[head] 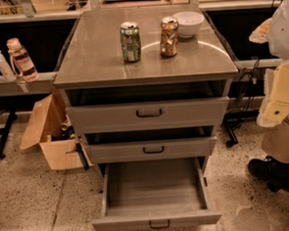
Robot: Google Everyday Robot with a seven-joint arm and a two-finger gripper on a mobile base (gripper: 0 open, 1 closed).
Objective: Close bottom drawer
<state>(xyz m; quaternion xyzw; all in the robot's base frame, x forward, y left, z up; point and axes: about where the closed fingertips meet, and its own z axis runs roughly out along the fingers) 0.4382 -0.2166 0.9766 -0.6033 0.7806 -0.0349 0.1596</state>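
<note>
Grey metal cabinet [96, 56] fills the view, its bottom drawer [154, 188] pulled fully out. The pale claw [274, 174] sits at its right; I cannot tell its state. Pushing away from the centre handle [159, 225] could skew and jam the drawer.

Lab (workbenches [20, 84], metal drawer cabinet [96, 56])

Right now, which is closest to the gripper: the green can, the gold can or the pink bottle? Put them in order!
The gripper is at the right edge.
1. Gold can, the right one of the two cans.
2. Green can, just left of it.
3. Pink bottle, far left.
</note>
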